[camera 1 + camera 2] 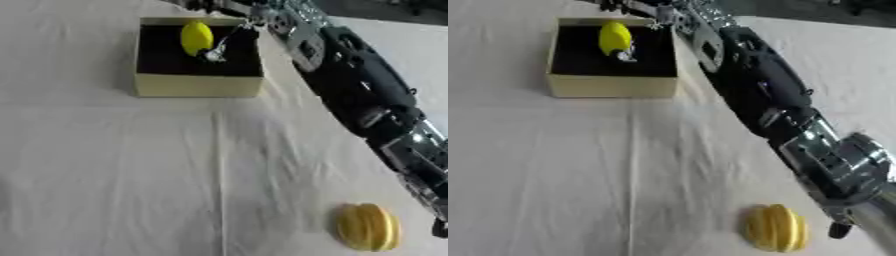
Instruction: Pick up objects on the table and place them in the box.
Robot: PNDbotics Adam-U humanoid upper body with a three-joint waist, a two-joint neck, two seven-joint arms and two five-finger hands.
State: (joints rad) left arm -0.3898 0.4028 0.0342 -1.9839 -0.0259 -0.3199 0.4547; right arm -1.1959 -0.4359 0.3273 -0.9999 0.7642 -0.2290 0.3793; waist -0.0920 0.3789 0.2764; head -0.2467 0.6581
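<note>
An open tan box (198, 85) with a dark inside stands at the far middle of the table. My right arm reaches from the lower right across to it, and my right hand (229, 36) hangs over the box's far right corner. A smooth yellow lemon-like fruit (196, 37) stands upright over the box's dark inside, with a finger curled against its lower right side. The rest of the hand is cut off by the top edge. A ribbed golden-brown bread roll lies on the cloth near the front right, just left of my forearm. My left hand is out of sight.
A white cloth (105, 175) with creases covers the table. My right forearm (763, 85) crosses the right side diagonally, above the cloth. The table's far edge shows at the top right corner.
</note>
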